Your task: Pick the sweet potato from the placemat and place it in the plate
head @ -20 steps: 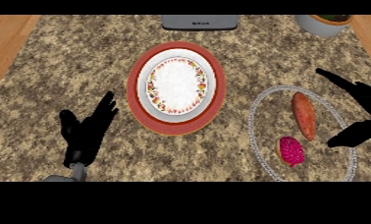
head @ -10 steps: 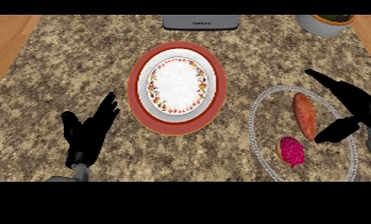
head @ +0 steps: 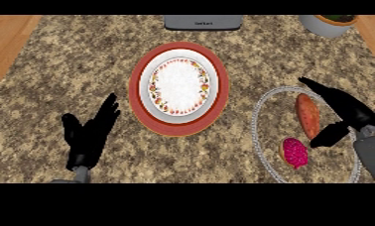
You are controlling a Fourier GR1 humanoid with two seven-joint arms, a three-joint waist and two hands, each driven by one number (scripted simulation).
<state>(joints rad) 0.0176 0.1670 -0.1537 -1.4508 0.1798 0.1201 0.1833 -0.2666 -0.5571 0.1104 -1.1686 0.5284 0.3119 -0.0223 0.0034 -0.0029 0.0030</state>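
Currently my right hand (head: 350, 112): fingers apart beside sweet potato (head: 307, 115), nothing clamped. Risk: I close off-centre, it rolls into pink item (head: 294, 151).

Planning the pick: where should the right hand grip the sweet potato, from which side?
Across its middle, from the right, where the open right hand hovers. The sweet potato lies pointing away from the robot, its long side facing that hand; a pink item crowds its near end.

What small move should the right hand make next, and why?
Probably close the right hand round the sweet potato: the open hand is just right of it, fingers and thumb spread either side, and it lies on the placemat, not in the plate.
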